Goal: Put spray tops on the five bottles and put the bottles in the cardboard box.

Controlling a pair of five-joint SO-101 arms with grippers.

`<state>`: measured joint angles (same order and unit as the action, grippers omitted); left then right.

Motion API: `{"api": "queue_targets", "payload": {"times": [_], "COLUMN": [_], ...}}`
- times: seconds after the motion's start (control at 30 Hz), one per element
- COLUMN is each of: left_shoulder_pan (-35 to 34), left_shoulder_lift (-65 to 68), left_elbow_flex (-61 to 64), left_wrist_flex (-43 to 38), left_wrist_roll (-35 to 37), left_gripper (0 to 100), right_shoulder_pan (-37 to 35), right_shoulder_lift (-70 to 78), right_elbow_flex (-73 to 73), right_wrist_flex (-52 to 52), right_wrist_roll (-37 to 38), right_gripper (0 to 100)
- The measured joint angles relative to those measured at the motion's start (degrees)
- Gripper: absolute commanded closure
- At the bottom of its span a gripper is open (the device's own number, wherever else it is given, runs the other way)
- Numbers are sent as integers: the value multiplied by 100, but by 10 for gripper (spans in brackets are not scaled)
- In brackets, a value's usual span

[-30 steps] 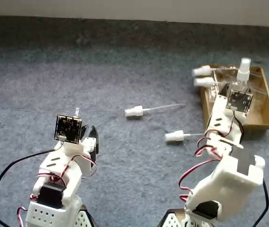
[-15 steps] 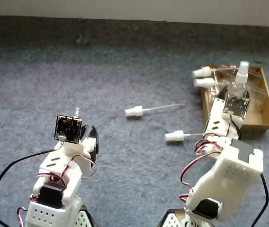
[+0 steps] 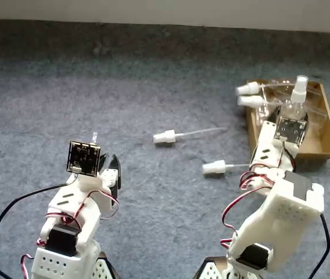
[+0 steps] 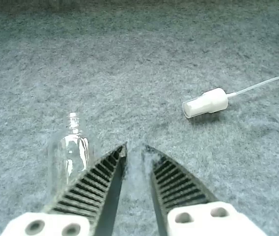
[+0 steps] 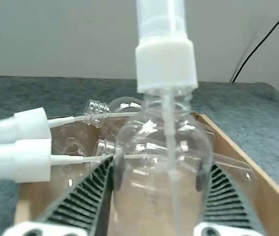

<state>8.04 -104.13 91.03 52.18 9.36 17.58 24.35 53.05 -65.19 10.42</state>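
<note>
Right gripper (image 5: 158, 169) clamps the capped bottle (image 5: 161, 142) over the box (image 5: 230, 150) — left gripper (image 4: 134, 146) stands narrowly apart beside a bare bottle (image 4: 70, 152).

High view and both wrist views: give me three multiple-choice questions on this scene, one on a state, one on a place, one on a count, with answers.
1. The bottle in the right gripper at the cardboard box is:
A. upright, with a top on
B. lying flat, no top
C. upside down

2. Where is the bottle with no top?
A. in the cardboard box
B. on the grey cover beside the left gripper
C. in the right gripper

3. How many spray tops lie loose on the cover, apart from the box?
A. one
B. two
C. five

Answers: A, the white top sits up on its neck between the jaws; B, it rests next to the empty jaws; B, one and another.
</note>
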Motion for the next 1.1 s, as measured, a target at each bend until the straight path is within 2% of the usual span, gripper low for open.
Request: {"api": "queue_targets", "payload": {"times": [0.13, 0.3, 0.83, 1.1], "left_shoulder_pan": [0, 0, 0, 0], "left_shoulder_lift": [0, 0, 0, 0], "left_elbow_flex": [0, 0, 9, 484], "left_wrist_flex": [0, 0, -26, -941], "left_wrist_roll": [0, 0, 0, 0], "left_gripper": [989, 989, 989, 989], "right_shoulder_pan": [0, 0, 44, 44], "right_shoulder_lift": [0, 9, 26, 26], "right_elbow_flex": [0, 0, 9, 9], "right_wrist_flex": [0, -9, 0, 0], "right_wrist_roll": [0, 0, 0, 0], "right_gripper": [791, 720, 719, 717]}}
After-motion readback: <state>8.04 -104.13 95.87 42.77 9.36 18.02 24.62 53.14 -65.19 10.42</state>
